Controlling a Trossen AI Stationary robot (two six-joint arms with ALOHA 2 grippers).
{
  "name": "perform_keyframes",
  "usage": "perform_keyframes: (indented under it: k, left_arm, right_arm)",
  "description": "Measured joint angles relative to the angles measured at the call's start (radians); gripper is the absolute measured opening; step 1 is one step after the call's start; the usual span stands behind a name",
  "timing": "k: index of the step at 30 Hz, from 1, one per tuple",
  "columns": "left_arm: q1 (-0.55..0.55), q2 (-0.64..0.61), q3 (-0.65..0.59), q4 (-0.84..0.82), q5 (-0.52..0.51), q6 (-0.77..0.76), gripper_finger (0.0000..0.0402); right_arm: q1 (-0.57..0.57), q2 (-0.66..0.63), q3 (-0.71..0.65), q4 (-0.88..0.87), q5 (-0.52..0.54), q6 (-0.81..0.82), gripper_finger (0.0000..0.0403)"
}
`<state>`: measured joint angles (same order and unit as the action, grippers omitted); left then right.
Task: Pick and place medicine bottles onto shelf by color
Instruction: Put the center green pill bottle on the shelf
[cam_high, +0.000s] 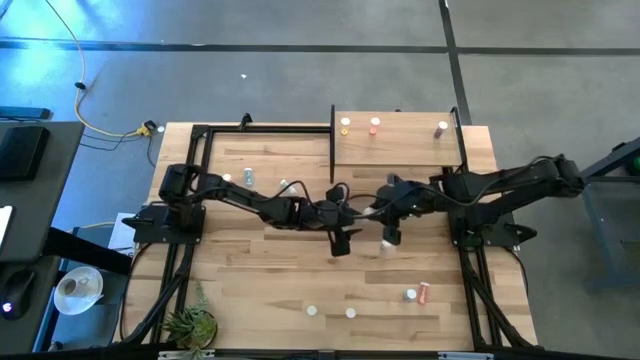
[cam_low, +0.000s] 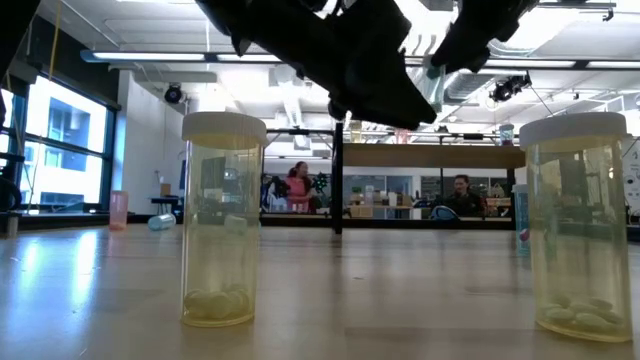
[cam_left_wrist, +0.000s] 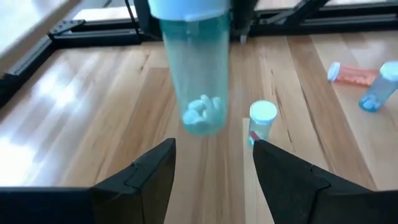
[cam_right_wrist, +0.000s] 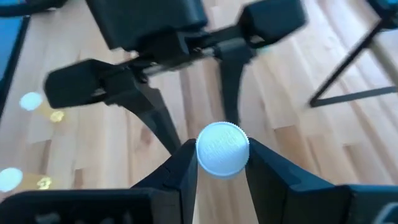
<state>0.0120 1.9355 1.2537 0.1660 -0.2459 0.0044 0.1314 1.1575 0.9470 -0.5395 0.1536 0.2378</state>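
A teal medicine bottle (cam_left_wrist: 196, 74) with a white cap hangs over the middle of the table, with my right gripper (cam_right_wrist: 222, 157) shut on it. Pills lie in its lower end. My left gripper (cam_left_wrist: 214, 168) stands open just to the left of the bottle, its fingers short of it and touching nothing. The shelf (cam_high: 400, 150) is at the table's far right. It bears a yellow bottle (cam_high: 345, 125), a pink-red one (cam_high: 375, 125) and a purplish one (cam_high: 442, 128), all standing upright. My right gripper pinches the teal bottle at its white cap (cam_right_wrist: 205, 155), one finger on each side. The fingers slant down from the table's right side. The bottle hangs below them, cap up and near upright, clear of the table.
Two yellow bottles (cam_low: 222, 225) (cam_low: 580, 230) stand near the front edge. A pink-red bottle (cam_high: 424, 292) lies beside a teal one (cam_high: 410, 294) at the front right. More bottles (cam_high: 248, 177) stand or lie at the far left. A small plant (cam_high: 190, 322) is at the front left corner.
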Motion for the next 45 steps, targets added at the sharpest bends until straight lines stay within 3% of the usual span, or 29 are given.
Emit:
perform_keyframes:
  k: [10,18,22,34,45]
  left_arm:
    - [0.015,-0.091,0.0,-0.153,-0.001,0.07,0.0205]
    - [0.016,-0.152,-0.141,-0.036,0.001,0.076,0.02]
    - [0.025,-0.19,-0.237,0.065,0.011,0.034,0.02]
    - [0.027,-0.279,-0.404,0.242,0.026,0.006,0.02]
    - [0.028,-0.366,-0.488,0.304,0.027,-0.001,0.02]
  right_arm:
    - [0.0,-0.087,0.0,-0.018,0.195,0.007,0.0102]
    - [-0.01,-0.155,0.0,-0.011,0.423,0.005,0.0102]
    - [-0.057,-0.193,0.0,0.012,0.483,-0.017,0.0102]
    - [-0.338,-0.25,0.0,0.079,0.492,-0.054,0.0102]
    - [-0.595,-0.239,0.0,0.051,0.432,0.065,0.0102]
